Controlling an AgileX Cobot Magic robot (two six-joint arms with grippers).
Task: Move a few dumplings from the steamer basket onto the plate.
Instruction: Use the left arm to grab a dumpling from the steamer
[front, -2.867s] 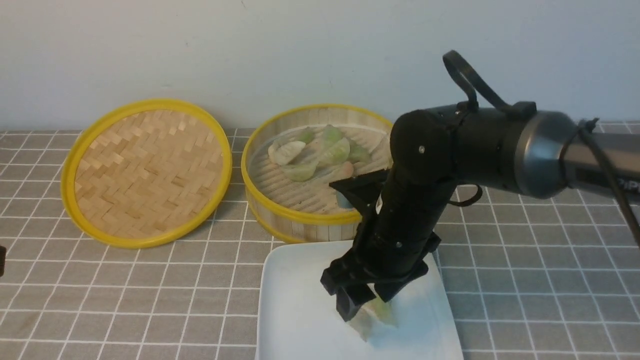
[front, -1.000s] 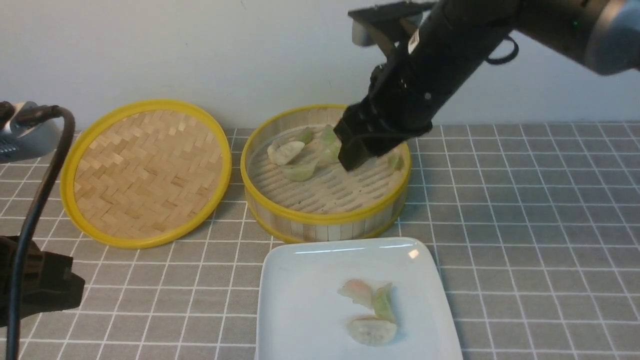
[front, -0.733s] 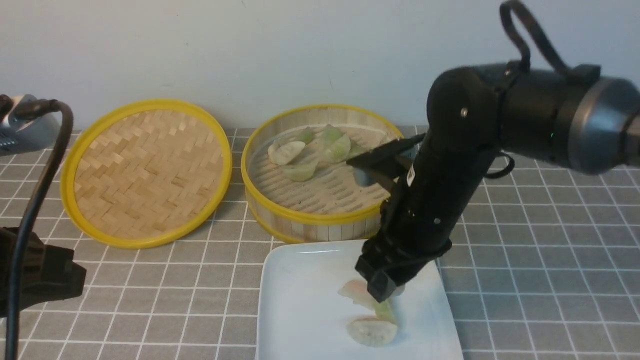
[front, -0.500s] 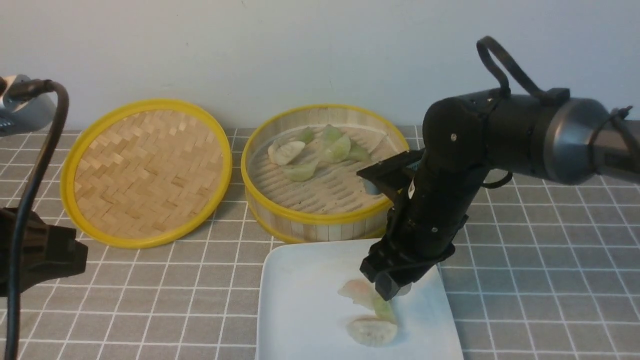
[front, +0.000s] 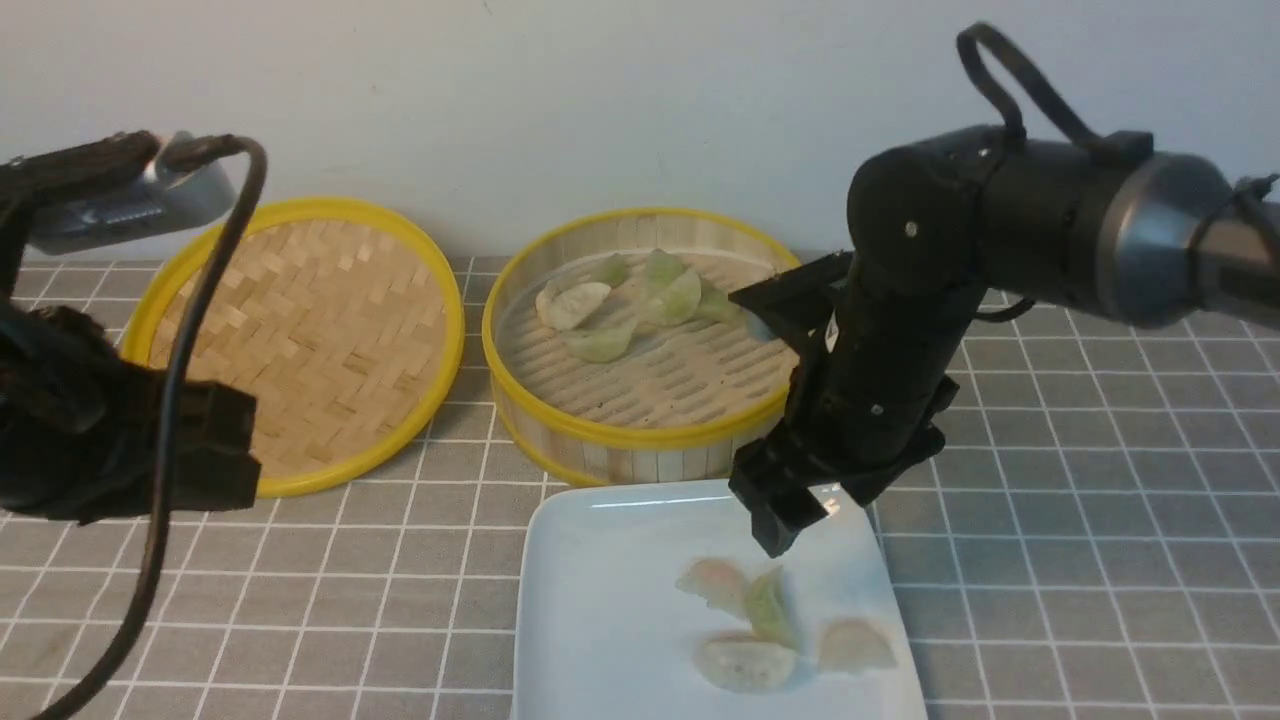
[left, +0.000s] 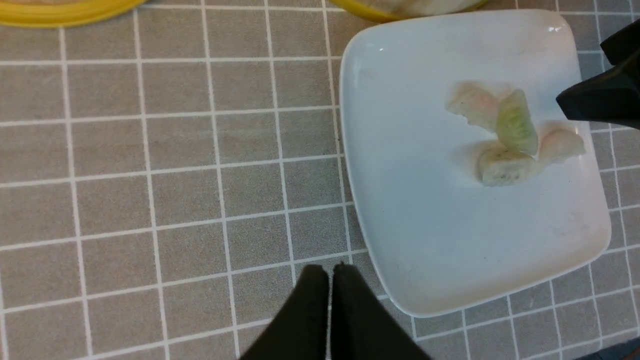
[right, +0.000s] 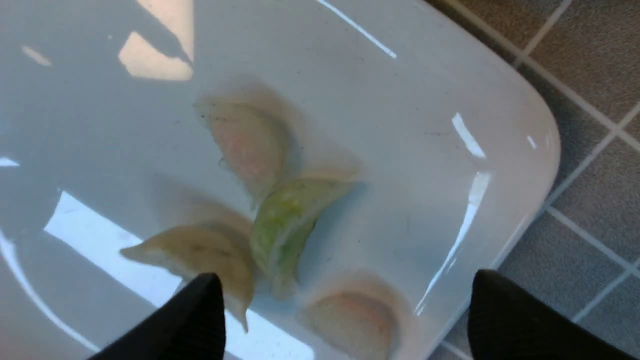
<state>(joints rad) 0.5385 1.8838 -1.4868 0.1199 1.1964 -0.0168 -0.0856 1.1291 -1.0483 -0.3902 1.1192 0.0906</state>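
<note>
The steamer basket (front: 640, 445) stands at the back centre with several dumplings (front: 600, 340) at its far side. In front of it lies the white plate (front: 590, 620), which carries several dumplings: a pinkish one (front: 712, 580), a green one (front: 770, 605), a whitish one (front: 745, 662) and another pinkish one (front: 855, 648) near the right rim. My right gripper (front: 810, 515) hovers open just above the plate's far right part, empty. In the right wrist view its jaws (right: 345, 310) straddle the last pinkish dumpling (right: 350, 320) without touching it. My left gripper (left: 330, 272) is shut and empty, over the cloth beside the plate (left: 400, 210).
The flat woven lid (front: 300, 340) lies left of the basket. My left arm (front: 120, 440) and its cable hang over the table's left side, partly in front of the lid. A grey checked cloth (front: 1080, 520) covers the table. A wall stands close behind.
My right gripper came from the basket down to the plate, opened and rose a little, leaving one more pinkish dumpling near the right rim. My left arm moved further into view.
</note>
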